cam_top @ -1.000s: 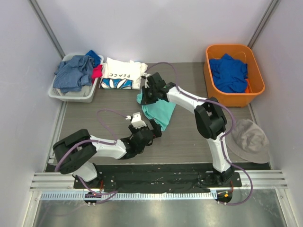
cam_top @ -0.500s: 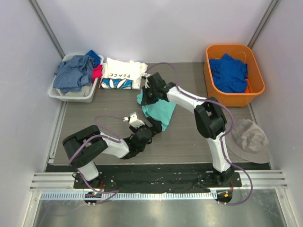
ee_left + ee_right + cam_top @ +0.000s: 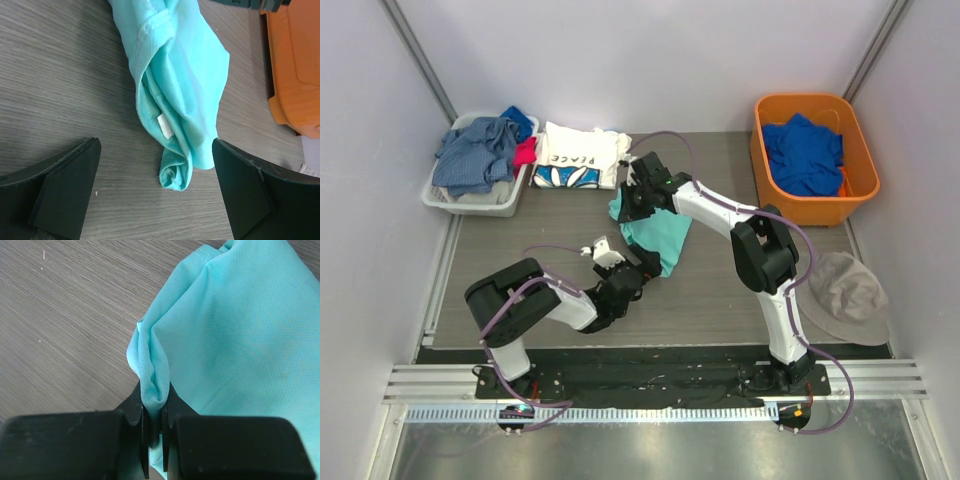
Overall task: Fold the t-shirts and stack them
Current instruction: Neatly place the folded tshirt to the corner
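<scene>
- Mint-teal short-sleeved t-shirt point(image 3: 658, 238) lay bunched and twisted lengthwise in the middle of the grey wood-grain desk point(image 3: 510, 225), not yet folded.
- Right hand point(image 3: 628, 206) was clamped shut on a ridge of fabric at the shirt's far edge; its wrist view showed cloth pinched between the jaws. My read: it anchored that end so the shirt could be pulled flat.
- Left hand point(image 3: 645, 268) was fully open and held nothing. Its jaws straddled the shirt's near tip without touching the cloth, so it looked lined up to take that end.
- White t-shirt printed "PEACE" with blue petals point(image 3: 578, 157) lay folded at the far side, just beside the basket; probably the base of the stack.
- Counts:
  - two t-shirts: one folded, one not
  - two hands: one gripping, one free
  - two containers: a white slatted laundry basket point(image 3: 460, 206) with grey-blue denim-like clothes point(image 3: 470, 155), and an orange plastic tub point(image 3: 756, 150) with a royal blue garment point(image 3: 803, 152)
  - one grey bucket hat point(image 3: 845, 290), well apart on the right
</scene>
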